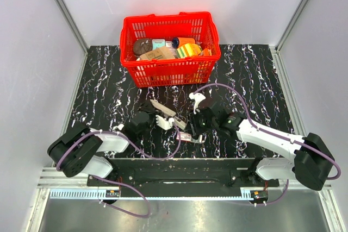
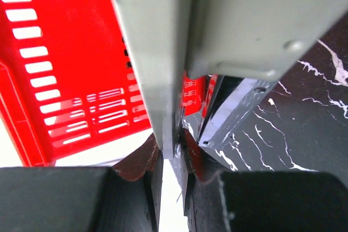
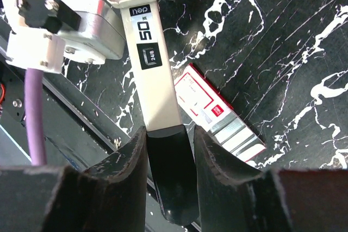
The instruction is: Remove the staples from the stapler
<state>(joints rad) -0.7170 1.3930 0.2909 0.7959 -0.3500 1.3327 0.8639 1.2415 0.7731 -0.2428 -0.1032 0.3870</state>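
Right wrist view: stapler (image 3: 155, 88) seemingly clamped endwise in part-closed right hand (image 3: 169, 145), left hand (image 2: 174, 156) likewise.

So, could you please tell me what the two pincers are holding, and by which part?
Both hold the stapler: the right pincer its black end, the left pincer a pale grey edge.

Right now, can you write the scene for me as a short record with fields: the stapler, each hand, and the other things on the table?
stapler: held between both hands, on the near side of the basket
left hand: shut on the stapler's pale grey part
right hand: shut on the stapler's black end
small box: red and white, flat on the table beside the right hand
basket: red, at the far side, with goods inside
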